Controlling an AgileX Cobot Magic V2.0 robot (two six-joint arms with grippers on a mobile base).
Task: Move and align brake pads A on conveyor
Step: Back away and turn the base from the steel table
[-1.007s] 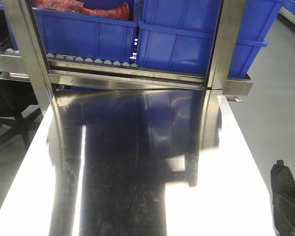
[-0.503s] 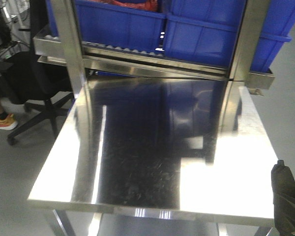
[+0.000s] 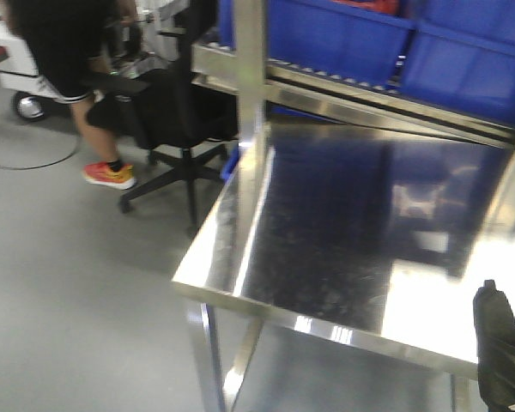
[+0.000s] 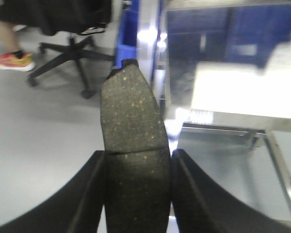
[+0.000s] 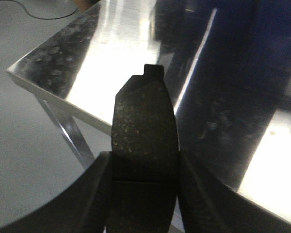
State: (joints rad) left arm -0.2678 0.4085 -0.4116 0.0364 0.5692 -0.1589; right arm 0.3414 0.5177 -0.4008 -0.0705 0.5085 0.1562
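Two brake pads show, one in each wrist view. My left gripper (image 4: 137,160) is shut on a dark speckled brake pad (image 4: 131,111) that sticks out forward over the grey floor, left of the table's corner. The right gripper (image 5: 144,162) is shut on another brake pad (image 5: 144,116), which points out over the near corner of the steel table. In the front view the dark tip of that right-hand pad (image 3: 500,343) pokes up at the bottom right edge. The conveyor is out of view.
The shiny steel table (image 3: 326,249) fills the right half of the front view, its near corner at lower centre. Behind it stand blue bins (image 3: 343,39) on a roller rack (image 3: 326,90). A black office chair (image 3: 176,112) and a standing person (image 3: 69,51) are at the left, on grey floor.
The front view has drawn back from the steel table and swung left, so the table's edge, the floor, the chair and the person have come into view. Both pads stay gripped.
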